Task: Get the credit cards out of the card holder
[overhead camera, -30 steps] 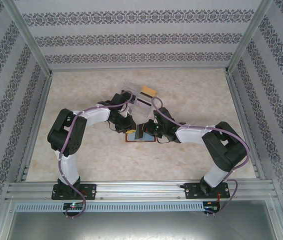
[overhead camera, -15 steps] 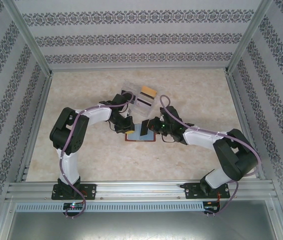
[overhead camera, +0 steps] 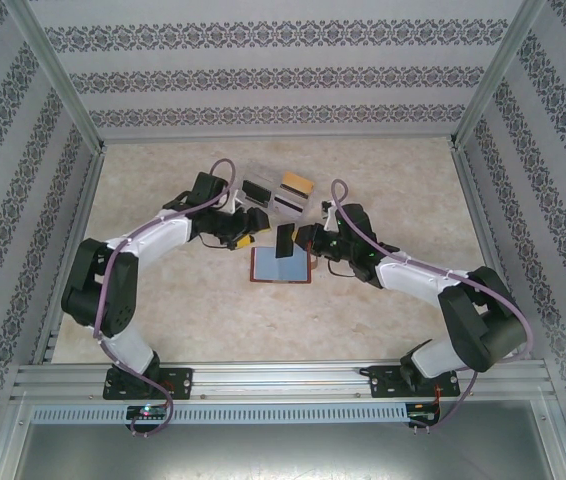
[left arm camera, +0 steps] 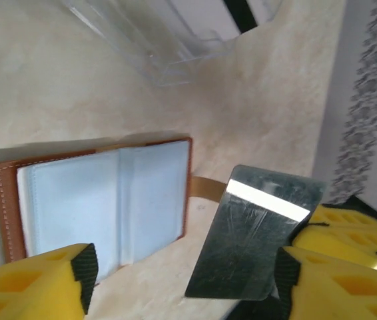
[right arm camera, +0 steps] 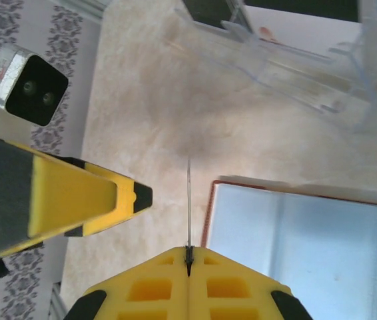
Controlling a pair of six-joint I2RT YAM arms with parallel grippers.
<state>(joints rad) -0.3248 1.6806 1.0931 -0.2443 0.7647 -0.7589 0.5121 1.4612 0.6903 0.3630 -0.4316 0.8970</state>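
The brown card holder (overhead camera: 281,266) lies open on the table, its blue-grey pockets up (left arm camera: 102,200) (right arm camera: 308,233). My right gripper (overhead camera: 305,238) (right arm camera: 188,252) is shut on a dark grey credit card (overhead camera: 285,241) (left arm camera: 255,240) with a shiny stripe. It holds the card tilted just above the holder's far side, its broad face showing from above. My left gripper (overhead camera: 248,232) (left arm camera: 185,280) is open; the card is just beyond its fingertips, unpinched. More credit cards, one yellow-orange (overhead camera: 296,184), sit in the clear tray.
The clear plastic compartment tray (overhead camera: 263,185) (left arm camera: 175,40) (right arm camera: 295,60) stands just beyond the holder, close to both grippers. Bare marble-patterned table stretches to the left, right and front. Patterned walls and metal posts enclose the table.
The left gripper has opened and risen off the holder. The right gripper has raised the dark card off the holder, toward the tray.
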